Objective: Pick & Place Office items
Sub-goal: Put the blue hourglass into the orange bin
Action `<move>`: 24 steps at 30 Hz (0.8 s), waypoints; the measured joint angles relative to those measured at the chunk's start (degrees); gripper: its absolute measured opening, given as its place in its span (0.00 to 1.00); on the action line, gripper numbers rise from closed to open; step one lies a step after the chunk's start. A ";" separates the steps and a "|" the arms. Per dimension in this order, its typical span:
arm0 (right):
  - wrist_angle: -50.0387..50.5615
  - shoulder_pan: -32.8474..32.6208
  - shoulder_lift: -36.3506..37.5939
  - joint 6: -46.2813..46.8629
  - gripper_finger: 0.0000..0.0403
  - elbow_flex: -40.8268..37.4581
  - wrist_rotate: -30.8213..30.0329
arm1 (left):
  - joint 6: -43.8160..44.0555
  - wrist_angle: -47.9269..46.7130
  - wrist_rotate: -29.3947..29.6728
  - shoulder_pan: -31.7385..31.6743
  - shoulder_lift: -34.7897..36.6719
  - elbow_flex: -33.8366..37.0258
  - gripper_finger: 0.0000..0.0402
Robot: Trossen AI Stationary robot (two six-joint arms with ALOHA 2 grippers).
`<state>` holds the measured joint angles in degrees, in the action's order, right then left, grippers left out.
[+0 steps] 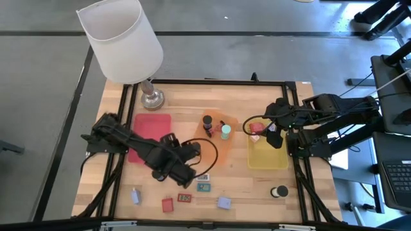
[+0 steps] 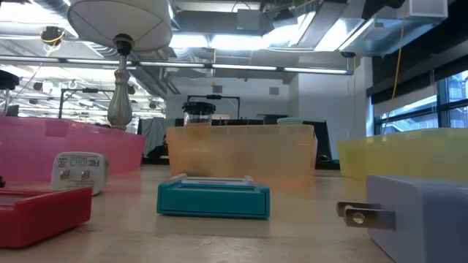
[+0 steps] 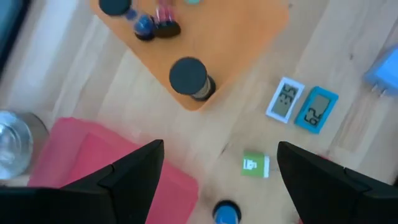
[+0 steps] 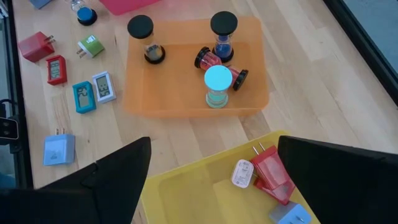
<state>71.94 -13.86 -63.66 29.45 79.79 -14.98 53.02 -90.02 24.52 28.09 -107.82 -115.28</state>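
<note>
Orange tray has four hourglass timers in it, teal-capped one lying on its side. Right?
Not quite. The teal-capped timer stands upright in the orange tray; it is the red timer behind it that lies on its side. The right wrist view shows this. Four timers in the tray is correct.

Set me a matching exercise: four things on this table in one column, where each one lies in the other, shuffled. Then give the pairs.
Things:
1. teal-capped timer
2. red plug
3. lamp
4. teal clock

Places:
A. in the yellow tray
B. on bare wood, beside a white clock
C. upright in the orange tray
D. at the table's far edge, behind the pink tray

Pairs: 1-C, 2-A, 3-D, 4-B
</note>
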 joint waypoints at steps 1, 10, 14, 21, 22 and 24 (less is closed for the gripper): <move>0.00 -0.01 0.00 0.00 0.88 0.00 0.00 | -0.61 0.00 0.98 0.33 0.01 0.00 0.77; -0.02 0.01 0.00 0.00 0.88 0.00 0.00 | 0.57 0.00 3.68 0.71 0.29 0.00 0.77; -0.02 0.01 0.00 0.00 0.88 0.00 0.00 | -1.48 0.00 4.34 0.90 0.29 0.00 0.77; -0.04 -0.01 0.00 0.00 0.88 0.00 0.00 | -3.30 0.09 7.04 1.17 0.36 0.99 0.77; -0.04 0.00 0.00 0.00 0.88 0.00 0.00 | -3.68 0.10 7.48 1.17 0.71 1.73 0.77; -0.04 0.00 0.00 0.02 0.88 -0.01 0.00 | -3.78 0.14 7.46 1.16 1.71 3.93 0.77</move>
<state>71.90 -13.86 -63.66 29.47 79.78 -14.98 49.23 -89.88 31.98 29.25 -106.11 -111.36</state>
